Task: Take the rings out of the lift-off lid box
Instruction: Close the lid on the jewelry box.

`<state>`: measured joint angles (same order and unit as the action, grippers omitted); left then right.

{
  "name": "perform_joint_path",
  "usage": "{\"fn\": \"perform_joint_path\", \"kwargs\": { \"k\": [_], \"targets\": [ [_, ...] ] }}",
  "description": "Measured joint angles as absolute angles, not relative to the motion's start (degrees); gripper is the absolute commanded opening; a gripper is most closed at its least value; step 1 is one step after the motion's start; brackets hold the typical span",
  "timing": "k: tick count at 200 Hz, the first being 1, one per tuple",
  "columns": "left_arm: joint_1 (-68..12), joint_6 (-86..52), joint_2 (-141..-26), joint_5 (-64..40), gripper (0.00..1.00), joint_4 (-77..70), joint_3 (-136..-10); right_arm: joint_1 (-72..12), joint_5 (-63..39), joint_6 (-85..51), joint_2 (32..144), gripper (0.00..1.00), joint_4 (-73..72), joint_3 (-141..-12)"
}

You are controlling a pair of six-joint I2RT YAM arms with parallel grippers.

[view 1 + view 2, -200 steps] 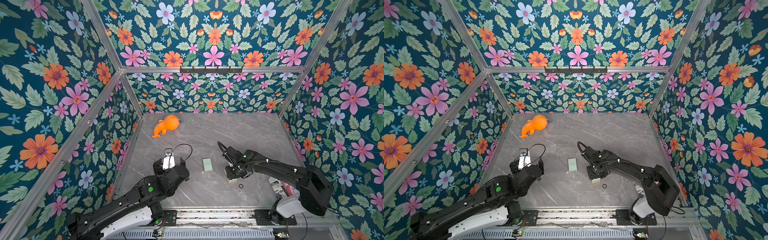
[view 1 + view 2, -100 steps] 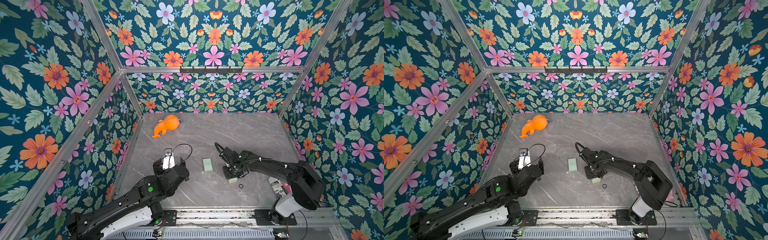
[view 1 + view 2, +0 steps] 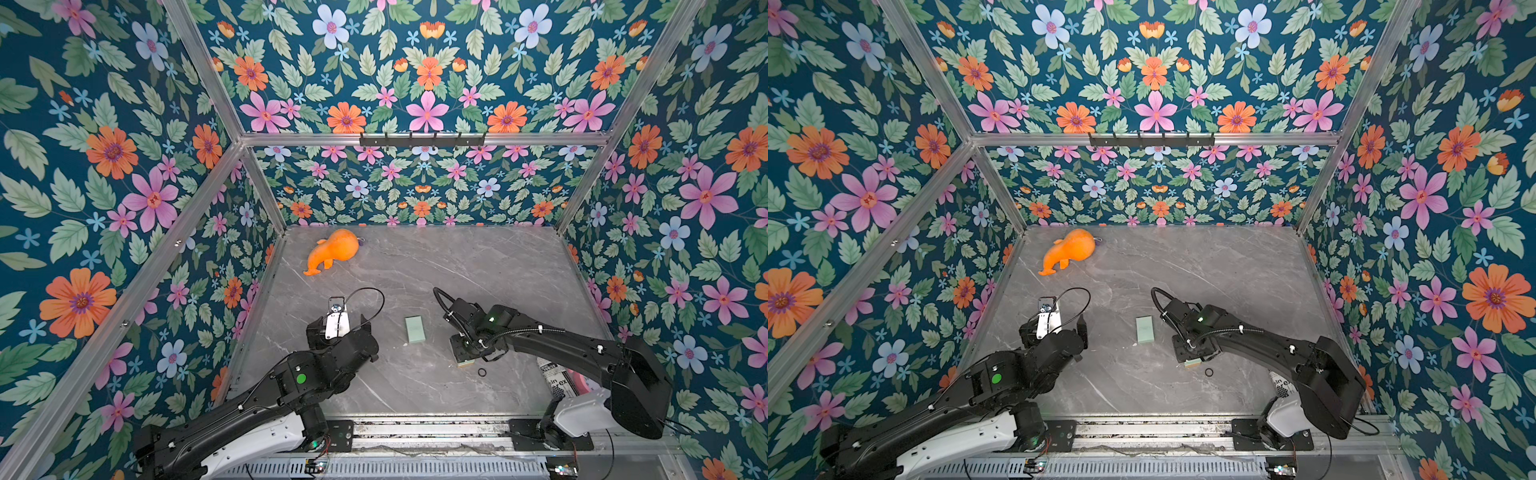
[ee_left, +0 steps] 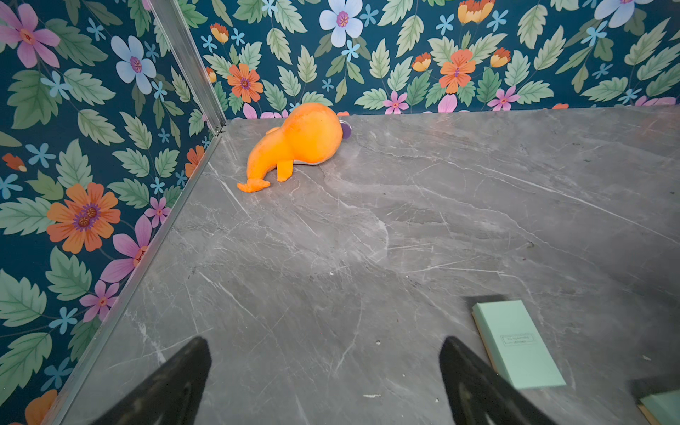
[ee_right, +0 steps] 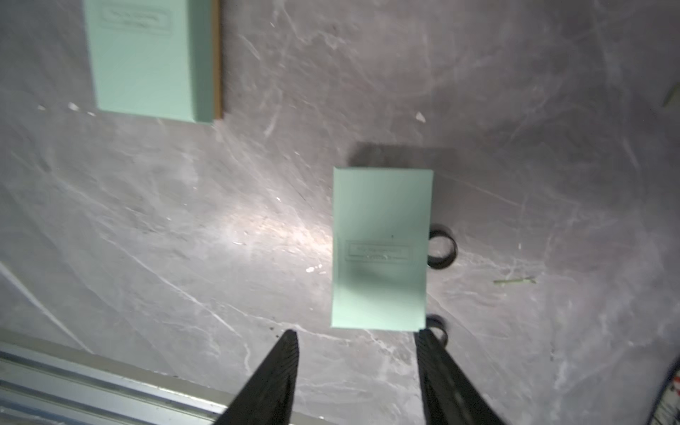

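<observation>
The step in hand seems to be clearing the rings away from the box half (image 5: 382, 246), which lies on the grey table (image 5: 184, 239) with its printed label facing up. Whether it is the lid or the base, I cannot tell.

To do this well, I think the right gripper (image 5: 357, 342) should not push the box half sideways toward the rings, because they are thin and can roll or slide under it. It is better to come down from above, take the box half by its two long sides, and lift it straight. Then one can see whether more rings are hidden beneath. For a ring, one finger inside the hoop and one outside looks safer than pinching it flat.

The right gripper has its jaws partly apart and holds nothing; its tips stand just before the short end of the box half. One ring (image 5: 441, 252) touches the long side of the box half. A second ring (image 5: 438, 327) lies at its corner, just beside a right fingertip.

The other box half (image 5: 147, 59) lies well apart from the box half. The left gripper (image 4: 323, 342), beyond that, is wide open and empty.
</observation>
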<state>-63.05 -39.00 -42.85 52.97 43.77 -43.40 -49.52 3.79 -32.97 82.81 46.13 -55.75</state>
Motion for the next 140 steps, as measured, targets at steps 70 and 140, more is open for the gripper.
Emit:
{"fn": "perform_joint_path", "kwargs": {
  "k": [70,140],
  "targets": [
    [-63.05,-39.03,-43.62,52.93,1.0,43.88,-43.57,-47.83,3.55,-32.49,86.98,0.78,46.37,-56.75],
    [-63.05,-39.03,-44.73,52.31,1.0,44.14,-43.9,-45.98,1.91,-31.09,90.54,0.66,45.06,-57.74]
  ]
}}
